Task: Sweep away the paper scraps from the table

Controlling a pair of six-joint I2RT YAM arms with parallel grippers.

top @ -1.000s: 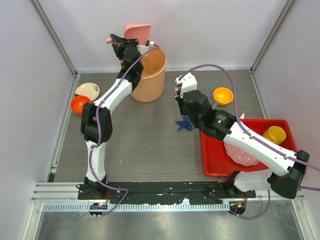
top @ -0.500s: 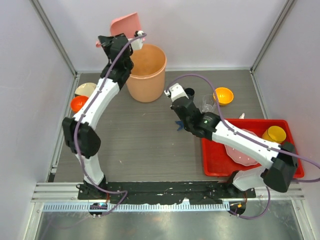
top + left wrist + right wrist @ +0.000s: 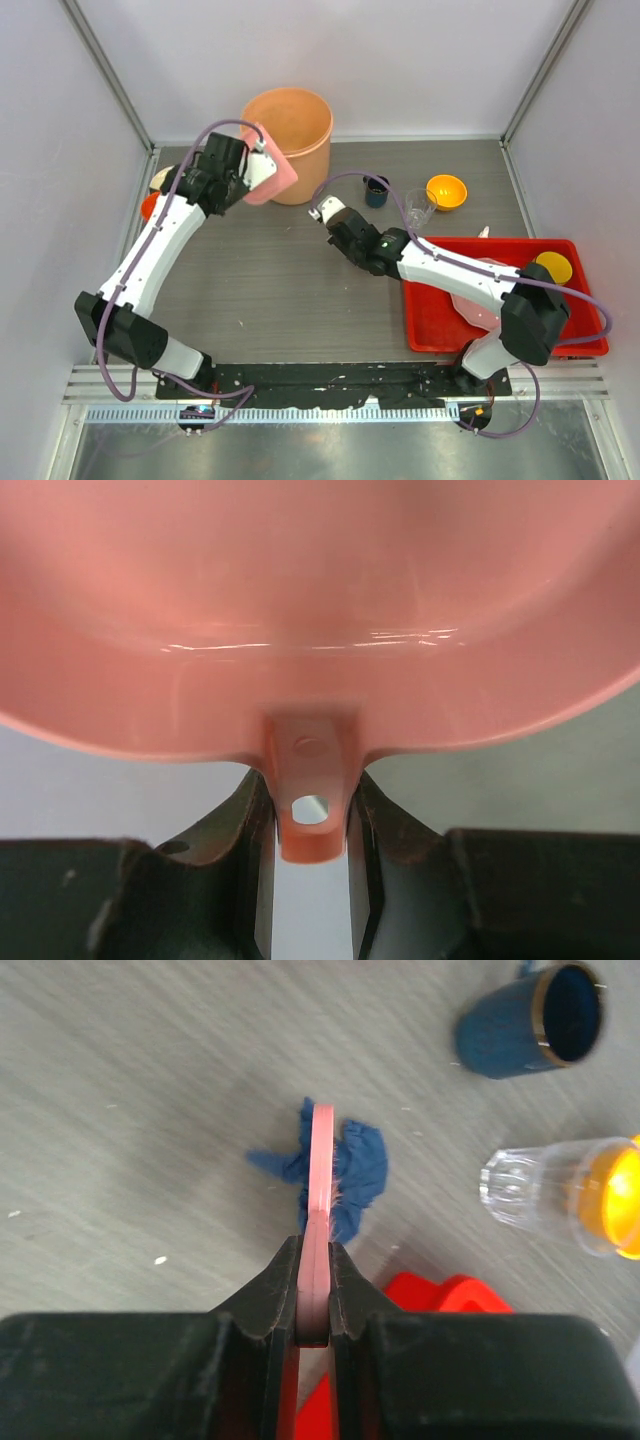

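One blue paper scrap (image 3: pixel 365 1165) lies on the grey table (image 3: pixel 270 290), seen in the right wrist view directly under a thin pink brush (image 3: pixel 322 1160). My right gripper (image 3: pixel 315 1260) is shut on that brush's handle; in the top view this gripper (image 3: pixel 340 228) is at mid-table and the arm hides the scrap. My left gripper (image 3: pixel 310 820) is shut on the tab handle of the pink dustpan (image 3: pixel 320 610). The top view shows the dustpan (image 3: pixel 272 175) tilted against the left front of the orange bucket (image 3: pixel 290 125), with the left gripper (image 3: pixel 245 172) beside it.
A dark blue cup (image 3: pixel 377 190), a clear glass (image 3: pixel 418 207) and an orange bowl (image 3: pixel 446 190) stand behind the right gripper. The red tray (image 3: pixel 560 340) with a yellow bowl (image 3: pixel 553 265) is at the right. Another orange bowl (image 3: pixel 150 205) sits by the left edge.
The left arm has brought the dustpan down from above the bucket to its left front. The right gripper has moved down with the brush, now covering the blue scrap.
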